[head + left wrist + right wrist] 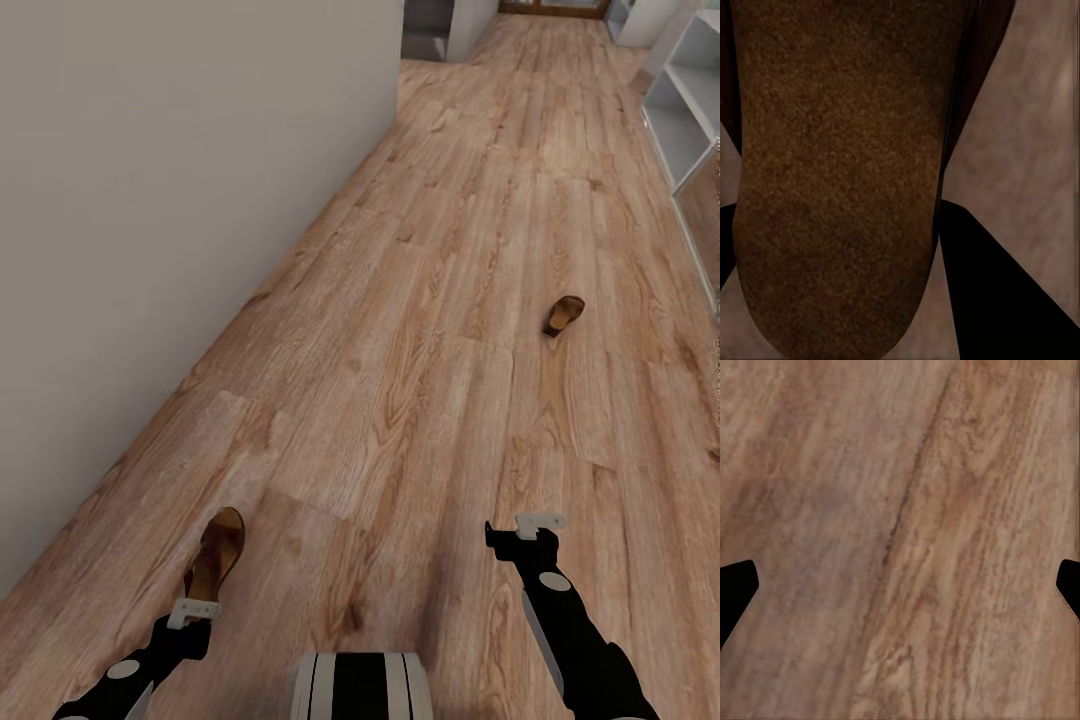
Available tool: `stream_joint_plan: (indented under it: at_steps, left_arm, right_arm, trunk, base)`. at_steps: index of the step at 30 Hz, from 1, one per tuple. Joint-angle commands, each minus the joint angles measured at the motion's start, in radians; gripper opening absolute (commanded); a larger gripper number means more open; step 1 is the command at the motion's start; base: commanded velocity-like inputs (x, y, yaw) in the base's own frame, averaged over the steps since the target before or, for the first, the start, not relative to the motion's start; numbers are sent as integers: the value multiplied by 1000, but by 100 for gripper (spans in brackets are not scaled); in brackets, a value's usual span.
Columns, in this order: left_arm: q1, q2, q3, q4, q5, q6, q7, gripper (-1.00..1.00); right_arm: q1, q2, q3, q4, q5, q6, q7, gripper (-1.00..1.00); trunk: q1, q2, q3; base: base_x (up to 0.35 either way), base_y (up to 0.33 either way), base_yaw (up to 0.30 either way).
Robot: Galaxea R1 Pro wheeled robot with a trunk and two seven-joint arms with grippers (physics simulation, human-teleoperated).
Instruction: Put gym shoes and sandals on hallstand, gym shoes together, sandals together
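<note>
One dark-brown sandal (pixel 217 552) is at the lower left over the corridor floor (pixel 420 380), with my left gripper (pixel 194 610) at its heel end. In the left wrist view the sandal's footbed (pixel 840 172) sits between the black fingers (pixel 1005 300), which press against its sides. The second sandal (pixel 563 314) lies on the planks further ahead to the right. My right gripper (pixel 539 523) hangs open over bare floor (pixel 907 510), its fingertips (pixel 735 592) wide apart. The hallstand (pixel 690 100) stands along the right wall. The gym shoes are out of view.
A plain pale wall (pixel 150 200) runs along the left side of the corridor. The plank floor stretches ahead to a doorway (pixel 555 8) at the far end. My own base (pixel 360 685) shows at the bottom edge.
</note>
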Motion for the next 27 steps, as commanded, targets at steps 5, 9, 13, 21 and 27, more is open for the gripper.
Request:
stream_joint_plan:
  at_steps: [5,9,13,21,27]
  left_arm:
    - [0,0,8,0,-12,-4,-5,-100]
    - [-1,0,9,0,-12,-4,-5,-100]
    - [-1,-1,8,0,-12,-4,-5,-100]
    - [-1,-1,9,0,-12,-4,-4,-100]
    - [0,1,10,0,19,-4,-4,-100]
  right_arm:
    - [0,0,0,-1,10,7,-2,100]
    - [0,0,0,-1,10,7,-2,100]
    - [0,0,0,4,10,6,-3,100]
    - [0,0,0,19,10,-6,-3,100]
    - [0,0,1,41,11,-52,-3,100]
  trunk:
    - [-2,1,19]
    - [-4,2,34]
    - [-6,3,50]
    - [-10,5,81]
    - [-12,6,104]
  base:
    - [0,0,0]
    - [0,0,0]
    - [0,0,0]
    - [0,0,0]
    - [0,0,0]
